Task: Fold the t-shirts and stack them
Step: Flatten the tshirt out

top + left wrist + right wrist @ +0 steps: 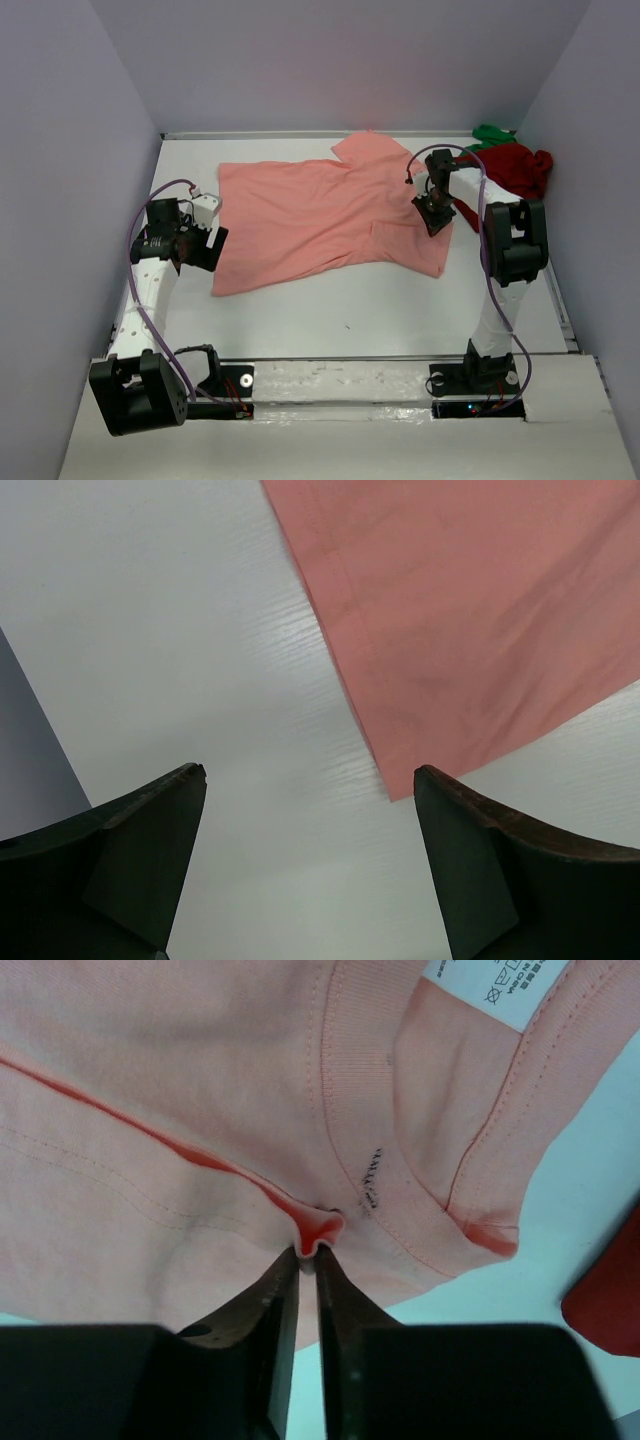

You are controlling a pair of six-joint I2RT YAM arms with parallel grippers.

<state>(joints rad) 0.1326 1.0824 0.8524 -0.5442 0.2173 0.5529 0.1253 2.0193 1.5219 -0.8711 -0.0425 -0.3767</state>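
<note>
T-shirts lie in two places in the overhead view. The salmon-pink t-shirt [320, 215] is spread nearly flat across the far half of the white table [380, 320], hem to the left and neck to the right. The dark red t-shirt [515, 168] is bunched in the far right corner, with the green t-shirt [492, 133] showing as a small crumple just behind it. The left gripper [205, 248] sits low at the pink shirt's left edge, near its near-left corner. The right gripper [436, 215] points down onto the pink shirt's right part, by the neck.

From the left wrist, the left gripper [310, 775] has its dark fingers [150, 850] spread wide with only bare table [200, 630] between them. The pink shirt [480, 610] fills the upper right, and its hemmed corner ends just beside the tip of the right-hand finger; I cannot tell whether the two touch.

From the right wrist, the right gripper [308, 1255] has its fingers [270, 1330] pressed together on a small pinch of the pink shirt [150, 1080], just beside the ribbed collar [350, 1090]. A raised crease runs from the pinch away to the left. A white care label [490, 985] shows inside the neck at the top. White table [580, 1190] lies beyond the collar, and an edge of the dark red shirt [605, 1300] shows at the right border.
</note>
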